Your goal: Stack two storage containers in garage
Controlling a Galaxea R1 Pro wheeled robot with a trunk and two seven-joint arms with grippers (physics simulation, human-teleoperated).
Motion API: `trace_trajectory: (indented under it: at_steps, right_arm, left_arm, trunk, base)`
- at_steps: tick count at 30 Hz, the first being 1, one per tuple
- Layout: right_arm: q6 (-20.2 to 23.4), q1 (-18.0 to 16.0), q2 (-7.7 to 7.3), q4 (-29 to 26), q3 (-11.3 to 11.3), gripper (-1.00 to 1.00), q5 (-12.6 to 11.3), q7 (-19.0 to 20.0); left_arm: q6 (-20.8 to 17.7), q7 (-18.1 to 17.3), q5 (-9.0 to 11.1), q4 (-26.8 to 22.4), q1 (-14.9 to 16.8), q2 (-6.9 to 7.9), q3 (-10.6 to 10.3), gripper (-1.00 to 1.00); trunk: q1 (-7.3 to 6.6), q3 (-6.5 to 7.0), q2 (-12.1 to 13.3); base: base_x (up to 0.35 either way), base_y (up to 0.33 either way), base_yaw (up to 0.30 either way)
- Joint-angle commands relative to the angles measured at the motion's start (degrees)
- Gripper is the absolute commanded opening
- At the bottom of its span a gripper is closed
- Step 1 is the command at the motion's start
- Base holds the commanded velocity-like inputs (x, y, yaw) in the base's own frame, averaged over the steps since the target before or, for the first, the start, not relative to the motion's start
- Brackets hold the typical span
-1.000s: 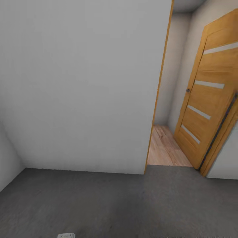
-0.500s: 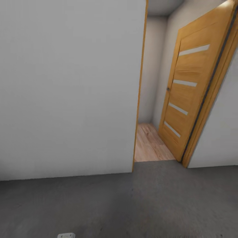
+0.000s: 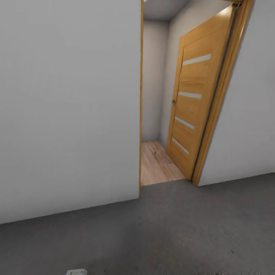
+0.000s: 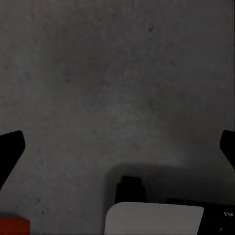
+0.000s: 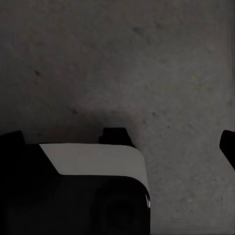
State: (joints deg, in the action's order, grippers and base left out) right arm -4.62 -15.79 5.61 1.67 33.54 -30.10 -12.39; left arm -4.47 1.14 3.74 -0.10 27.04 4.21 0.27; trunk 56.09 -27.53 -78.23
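I stand in the garage, on its dark grey concrete floor [image 3: 172, 229]. In the left wrist view, my left gripper [image 4: 120, 142] hangs open over bare concrete, its dark fingertips [image 4: 11, 147] far apart with nothing between them. A small orange-red patch [image 4: 13, 226], seemingly a corner of a storage container, peeks in at that view's edge. My right gripper [image 5: 120, 142] is likewise open over the concrete, and holds nothing. The living room is out of view.
A plain grey-white wall [image 3: 68, 107] fills the left of the head view. To its right a honey-coloured door [image 3: 193, 103] stands open onto a narrow passage with light wood planks [image 3: 156, 164]. White robot body parts [image 5: 93, 159] sit below both wrists.
The whole head view has swung to the right, so the doorway now sits nearer the picture's middle. No object has visibly moved.
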Motion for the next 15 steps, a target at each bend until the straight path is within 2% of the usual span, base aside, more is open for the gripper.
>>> trace_trajectory:
  at_steps: [1,15]
  right_arm:
    - [-0.3,-0.1,0.08,0.2,0.5,1.00,-0.6,0.0]
    - [-0.3,-0.1,0.11,0.2,0.5,1.00,-0.6,0.0]
  left_arm:
    - [-0.2,0.1,0.4,0.0,0.0,0.01,0.0,1.00]
    - [-0.2,0.1,0.3,0.0,0.0,-0.04,0.0,1.00]
  trunk:
    - [0.00,-0.06,0.0]
    - [0.00,-0.06,0.0]
  base:
    - [0.000,0.000,-0.297]
    - [0.000,0.000,-0.297]
